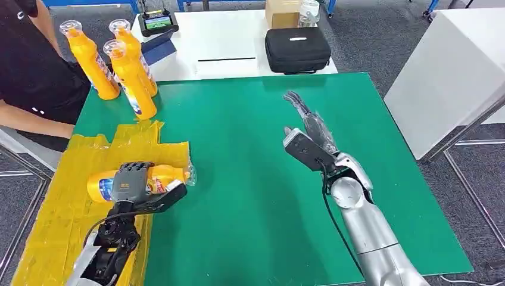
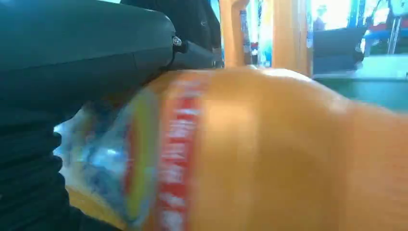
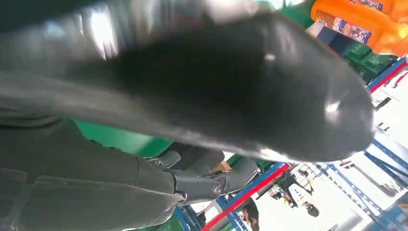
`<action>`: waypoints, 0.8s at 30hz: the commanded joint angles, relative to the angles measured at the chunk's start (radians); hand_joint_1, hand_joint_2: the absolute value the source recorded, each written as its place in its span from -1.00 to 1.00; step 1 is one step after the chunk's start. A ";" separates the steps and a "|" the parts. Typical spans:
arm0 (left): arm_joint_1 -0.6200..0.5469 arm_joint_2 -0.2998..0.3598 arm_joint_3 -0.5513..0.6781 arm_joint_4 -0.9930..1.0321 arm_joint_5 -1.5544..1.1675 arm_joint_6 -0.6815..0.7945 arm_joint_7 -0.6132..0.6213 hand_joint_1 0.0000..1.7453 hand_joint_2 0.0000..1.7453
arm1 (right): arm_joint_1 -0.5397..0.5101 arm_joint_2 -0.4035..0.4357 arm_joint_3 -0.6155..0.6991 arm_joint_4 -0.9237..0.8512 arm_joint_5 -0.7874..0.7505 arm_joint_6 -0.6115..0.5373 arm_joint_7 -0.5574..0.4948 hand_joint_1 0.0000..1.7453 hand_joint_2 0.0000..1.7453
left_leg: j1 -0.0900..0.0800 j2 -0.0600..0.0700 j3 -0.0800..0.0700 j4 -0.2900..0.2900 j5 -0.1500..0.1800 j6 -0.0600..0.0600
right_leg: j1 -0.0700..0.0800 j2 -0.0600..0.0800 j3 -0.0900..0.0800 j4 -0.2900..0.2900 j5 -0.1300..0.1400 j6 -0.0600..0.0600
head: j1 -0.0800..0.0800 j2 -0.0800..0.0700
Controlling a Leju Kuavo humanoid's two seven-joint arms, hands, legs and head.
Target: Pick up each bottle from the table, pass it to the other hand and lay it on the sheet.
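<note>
An orange bottle (image 1: 164,176) lies on its side on the yellow sheet (image 1: 71,202) at the table's left. My left hand (image 1: 132,182) lies over its middle, fingers across the label, not gripping it. Up close in the left wrist view the same bottle (image 2: 269,154) sits against my left hand (image 2: 82,53). Three more orange bottles (image 1: 128,74) stand upright at the far left corner of the green table (image 1: 250,173). My right hand (image 1: 306,131) hovers over the table's middle with fingers stretched out and nothing in it. In the right wrist view, my right hand (image 3: 202,82) is a dark blur.
A person in black (image 1: 30,65) sits at the far left beside the standing bottles. Behind the green table, a white table holds a black case (image 1: 297,50), a controller (image 1: 158,22) and a cardboard box (image 1: 282,12). A white cabinet (image 1: 452,77) stands on the right.
</note>
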 commanded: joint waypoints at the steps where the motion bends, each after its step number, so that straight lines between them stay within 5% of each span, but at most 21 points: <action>1: -0.027 0.010 -0.042 0.069 0.040 -0.050 -0.007 -1.00 -1.00 | 0.007 0.001 -0.019 0.009 0.004 0.013 0.000 -1.00 -1.00 | 0.000 0.000 0.004 -0.001 -0.001 -0.001 | 0.000 -0.001 0.005 -0.001 -0.002 -0.001 | 0.000 0.000; 16: -0.008 0.009 -0.025 -0.012 0.111 -0.132 -0.014 -1.00 -1.00 | 0.024 0.007 -0.050 0.007 0.028 0.037 0.008 -1.00 -1.00 | 0.000 0.001 0.005 0.000 -0.002 -0.001 | 0.000 0.000 0.005 0.000 -0.002 -0.001 | 0.000 0.000; 24: 0.019 0.001 0.015 -0.171 0.377 -0.140 -0.152 -1.00 -1.00 | 0.054 0.004 -0.067 -0.031 0.032 0.047 0.010 -1.00 -1.00 | 0.000 0.000 0.002 0.000 0.000 -0.001 | 0.000 0.000 0.002 0.000 -0.001 0.000 | 0.000 0.000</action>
